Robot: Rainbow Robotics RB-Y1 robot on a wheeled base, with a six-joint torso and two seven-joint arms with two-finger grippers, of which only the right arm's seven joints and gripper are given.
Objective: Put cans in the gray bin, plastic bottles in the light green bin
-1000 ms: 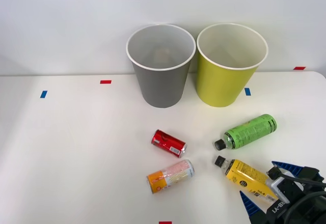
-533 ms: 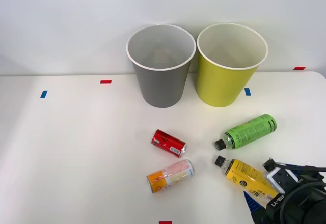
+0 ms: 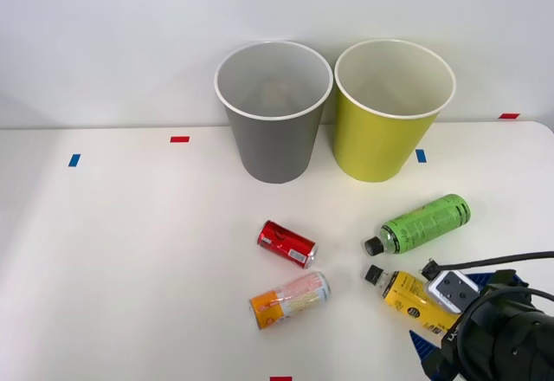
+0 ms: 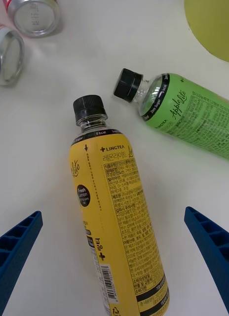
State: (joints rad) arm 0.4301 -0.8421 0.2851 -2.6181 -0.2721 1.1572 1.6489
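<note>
The right hand (image 4: 114, 256), fingers spread wide and holding nothing, hung over the yellow bottle (image 4: 117, 212) lying flat near the worktop's front right corner, one finger on either side of its long axis, cap toward the bins.

Bright, even overhead light, soft faint shadows on the white table (image 3: 130, 251), both views sharp, no glare.

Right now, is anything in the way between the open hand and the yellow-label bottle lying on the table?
Nothing visible. The right hand hangs open over the yellow-label plastic bottle with the black cap, one blue finger on each side. The bright green bottle lies apart, beside it.
</note>
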